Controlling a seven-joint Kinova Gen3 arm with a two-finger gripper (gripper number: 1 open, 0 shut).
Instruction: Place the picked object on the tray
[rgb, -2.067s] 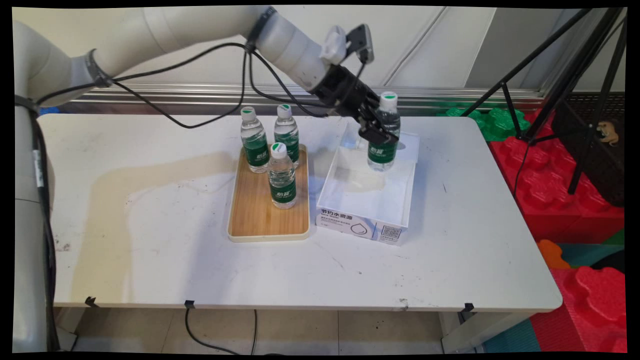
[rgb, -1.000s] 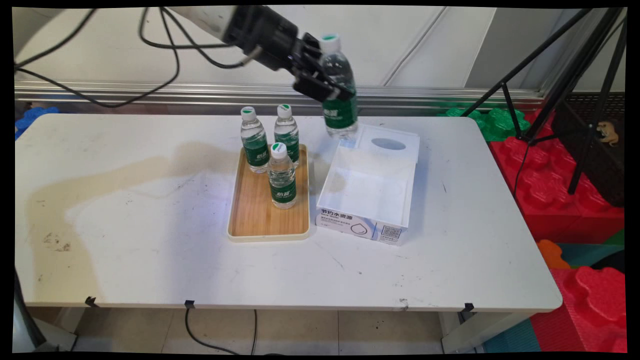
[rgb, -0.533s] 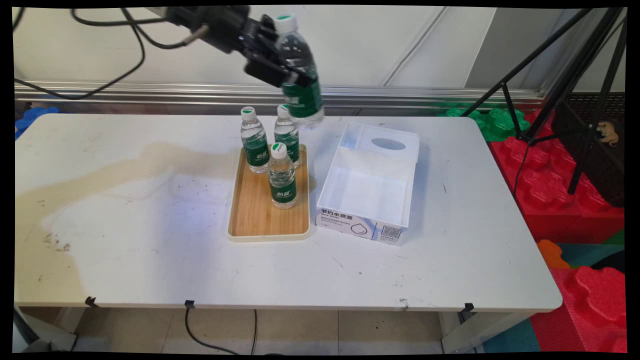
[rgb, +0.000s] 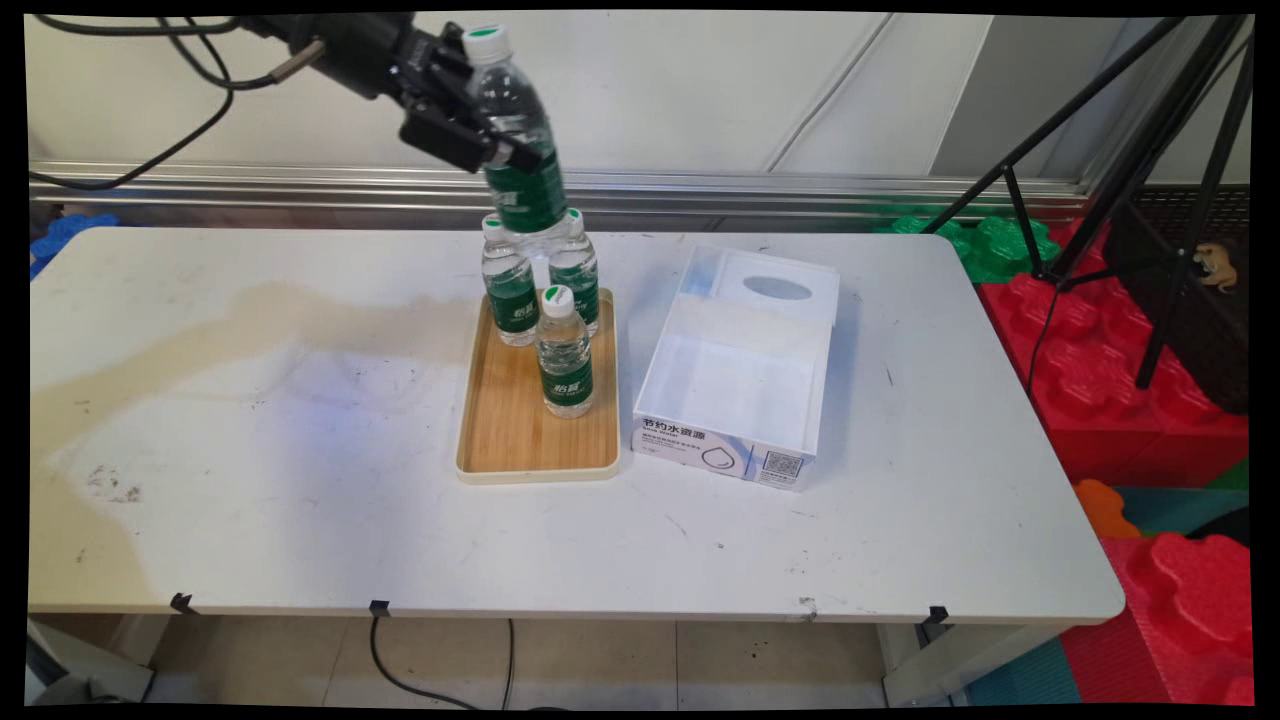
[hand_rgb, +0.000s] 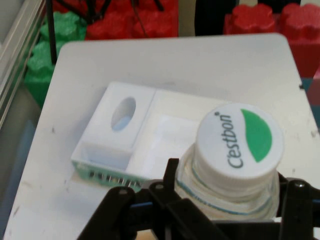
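Note:
My gripper (rgb: 478, 128) is shut on a clear water bottle (rgb: 515, 150) with a green label and a white cap, held tilted high above the far end of the wooden tray (rgb: 535, 440). Three like bottles stand on that tray: two at the back (rgb: 508, 285) (rgb: 577, 275) and one nearer the front (rgb: 565, 355). In the hand view the held bottle's cap (hand_rgb: 239, 142) fills the lower right between my fingers (hand_rgb: 172, 172), with the open white box (hand_rgb: 120, 140) below on the table.
An open white cardboard box (rgb: 740, 370) sits right of the tray. The white table (rgb: 250, 450) is stained at the left. Black tripod legs (rgb: 1080, 150) and red and green foam blocks (rgb: 1130, 400) stand off the table's right side.
The gripper lifted the bottle out of the white box, raised it, and carried it left to above the tray's back bottles.

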